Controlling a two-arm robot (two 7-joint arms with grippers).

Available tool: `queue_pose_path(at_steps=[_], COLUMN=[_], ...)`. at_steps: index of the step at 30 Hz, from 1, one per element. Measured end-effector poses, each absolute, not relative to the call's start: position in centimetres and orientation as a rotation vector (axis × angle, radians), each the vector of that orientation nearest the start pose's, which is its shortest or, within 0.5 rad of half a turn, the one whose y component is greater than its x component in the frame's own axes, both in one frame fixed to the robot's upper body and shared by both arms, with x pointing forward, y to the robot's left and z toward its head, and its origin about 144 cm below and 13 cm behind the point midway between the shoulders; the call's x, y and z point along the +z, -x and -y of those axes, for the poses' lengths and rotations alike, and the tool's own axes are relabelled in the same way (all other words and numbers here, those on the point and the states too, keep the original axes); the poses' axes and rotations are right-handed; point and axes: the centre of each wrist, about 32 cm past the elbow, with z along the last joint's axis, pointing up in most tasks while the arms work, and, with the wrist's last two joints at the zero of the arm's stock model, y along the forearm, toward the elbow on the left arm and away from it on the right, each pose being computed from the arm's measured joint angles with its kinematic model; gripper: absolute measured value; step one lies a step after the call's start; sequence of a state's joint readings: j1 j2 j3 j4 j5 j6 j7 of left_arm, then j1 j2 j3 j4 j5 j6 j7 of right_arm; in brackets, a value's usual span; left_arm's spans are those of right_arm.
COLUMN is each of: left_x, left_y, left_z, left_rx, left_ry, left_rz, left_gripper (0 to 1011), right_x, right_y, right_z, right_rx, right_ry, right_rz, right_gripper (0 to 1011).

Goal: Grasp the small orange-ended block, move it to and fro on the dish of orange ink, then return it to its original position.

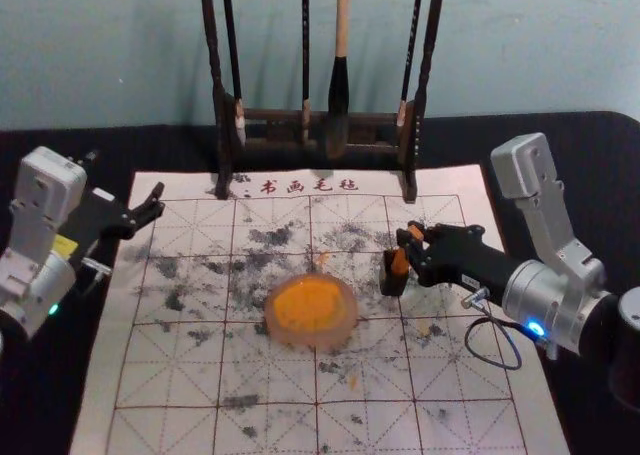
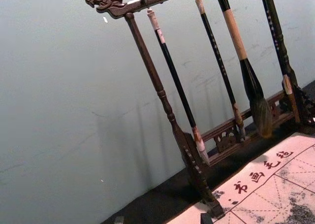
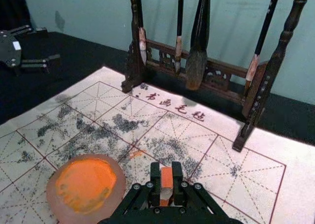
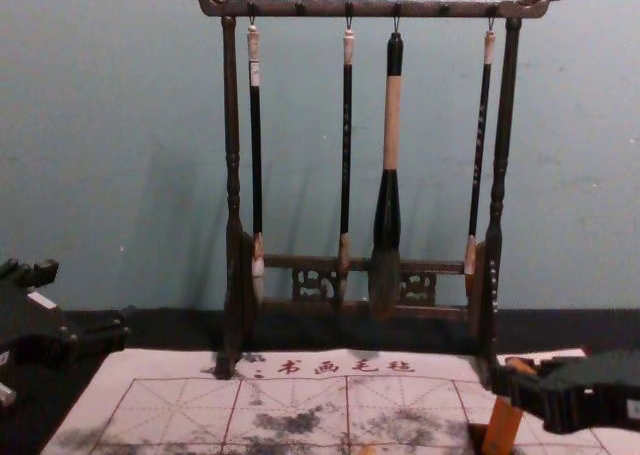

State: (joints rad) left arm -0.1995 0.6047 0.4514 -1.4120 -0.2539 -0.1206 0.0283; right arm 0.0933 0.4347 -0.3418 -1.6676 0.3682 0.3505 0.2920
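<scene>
Left gripper (image 1: 157, 201) parked to the left of and beyond the shallow, pale-rimmed round dish of orange ink (image 1: 350, 316), fingers spread, nothing between them. Dark wooden brush rack (image 4: 232, 275) stands beyond the dish. Small dark upright holder (image 1: 392, 281) just right of the dish; the slim orange-ended rectangular block (image 4: 503, 425) is at the holder, tilted; can't tell whether its foot is inside. Right gripper (image 3: 166, 171), right of the dish, has the block pinched near its upper end. My judgement: grasp looks made, release comes next. I'd confirm the pinch, lower the block gently into the holder, then open the gripper.
</scene>
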Motion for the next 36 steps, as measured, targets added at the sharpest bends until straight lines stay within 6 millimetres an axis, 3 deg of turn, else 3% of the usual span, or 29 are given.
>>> queue_pose_path(at_steps=[36], left_x=[114.0], left_y=[-48.9], left_z=[-31.0], left_rx=[1.248], left_ry=[-0.304], left_rz=[0.285], left_gripper=[1001], right_x=[115.9], right_y=[-46.1], right_z=[22.9], right_rx=[-0.946], right_ry=[0.325], right_rz=[-0.213], right_gripper=[133])
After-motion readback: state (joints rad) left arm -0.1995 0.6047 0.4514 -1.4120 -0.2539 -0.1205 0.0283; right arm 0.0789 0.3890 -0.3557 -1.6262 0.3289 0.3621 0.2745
